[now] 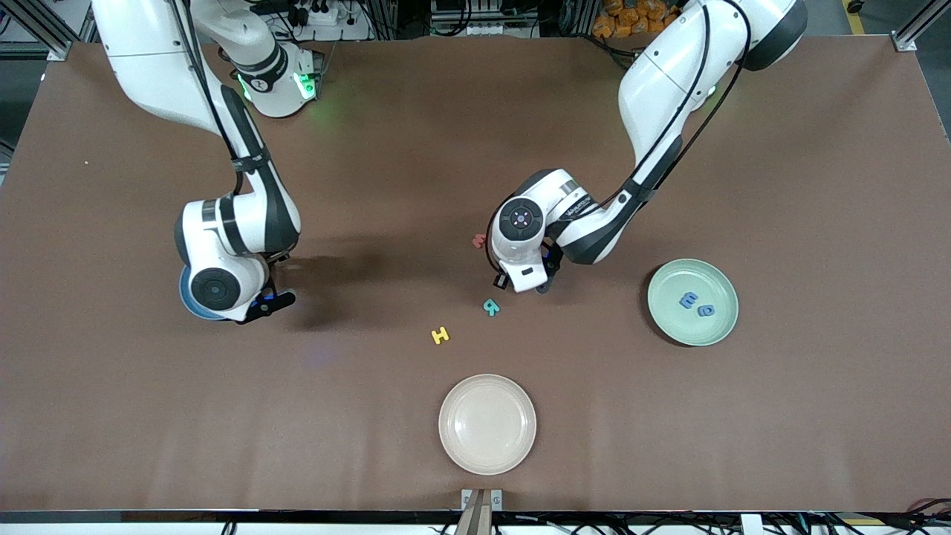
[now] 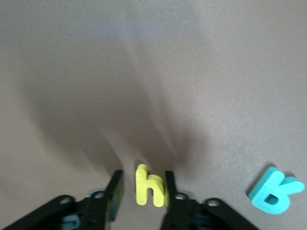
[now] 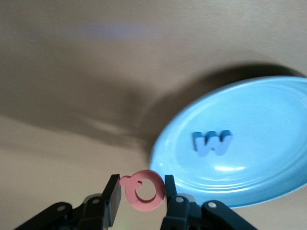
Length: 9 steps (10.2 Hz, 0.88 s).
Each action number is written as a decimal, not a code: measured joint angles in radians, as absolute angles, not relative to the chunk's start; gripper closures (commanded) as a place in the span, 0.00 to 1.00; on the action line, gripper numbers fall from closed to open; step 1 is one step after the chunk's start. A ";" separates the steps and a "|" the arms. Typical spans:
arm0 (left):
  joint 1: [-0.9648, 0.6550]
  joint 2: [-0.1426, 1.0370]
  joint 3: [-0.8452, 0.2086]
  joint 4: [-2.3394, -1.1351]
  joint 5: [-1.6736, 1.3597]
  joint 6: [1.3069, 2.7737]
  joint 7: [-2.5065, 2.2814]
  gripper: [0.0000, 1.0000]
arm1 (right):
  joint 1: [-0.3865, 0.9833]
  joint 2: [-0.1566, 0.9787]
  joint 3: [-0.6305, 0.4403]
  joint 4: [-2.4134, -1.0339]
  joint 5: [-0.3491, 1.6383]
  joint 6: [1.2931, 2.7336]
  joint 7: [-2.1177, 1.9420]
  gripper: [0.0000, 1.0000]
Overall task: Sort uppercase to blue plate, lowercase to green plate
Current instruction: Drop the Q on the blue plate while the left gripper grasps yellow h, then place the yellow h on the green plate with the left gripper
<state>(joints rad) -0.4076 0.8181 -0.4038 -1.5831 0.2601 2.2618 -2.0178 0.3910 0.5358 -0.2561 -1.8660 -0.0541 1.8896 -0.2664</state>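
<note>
My left gripper [image 1: 541, 287] [image 2: 143, 173] is down at the table, closing on a yellow lowercase h [image 2: 149, 189] that lies flat between its pads. The teal uppercase R [image 1: 490, 306] [image 2: 276, 190] lies beside it, and the yellow H [image 1: 440, 335] is nearer the front camera. A red lowercase letter [image 1: 479, 240] peeks out by the left hand. My right gripper [image 1: 271, 303] [image 3: 142, 179] is shut on the red Q [image 3: 132, 195], by the rim of the blue plate [image 1: 186, 297] [image 3: 268, 115], which holds a blue M [image 3: 212, 143]. The green plate [image 1: 713, 282] holds a blue m [image 1: 689, 299] and a rounded blue letter [image 1: 706, 310].
A cream plate [image 1: 487, 423] with nothing on it sits close to the table's front edge, nearer the front camera than the H and R. Brown cloth covers the whole table.
</note>
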 measured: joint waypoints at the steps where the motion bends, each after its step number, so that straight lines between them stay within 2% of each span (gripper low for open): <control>1: -0.407 0.817 -0.404 -1.583 0.260 2.261 -2.001 1.00 | 0.389 0.536 -0.265 -1.873 -0.072 1.911 -0.278 0.70; 2: -0.407 0.817 -0.404 -1.583 0.260 2.261 -1.983 1.00 | 0.388 0.537 -0.271 -1.879 -0.085 1.930 -0.296 0.67; 5: -0.396 0.806 -0.404 -1.572 0.264 2.244 -1.889 1.00 | 0.387 0.549 -0.287 -1.882 -0.093 1.969 -0.335 0.41; 7: -0.376 0.734 -0.407 -1.558 0.272 2.102 -1.657 1.00 | 0.386 0.553 -0.288 -1.882 -0.095 1.975 -0.340 0.34; 9: -0.289 0.623 -0.412 -1.582 0.272 1.989 -1.316 1.00 | 0.386 0.553 -0.288 -1.882 -0.094 1.977 -0.340 0.33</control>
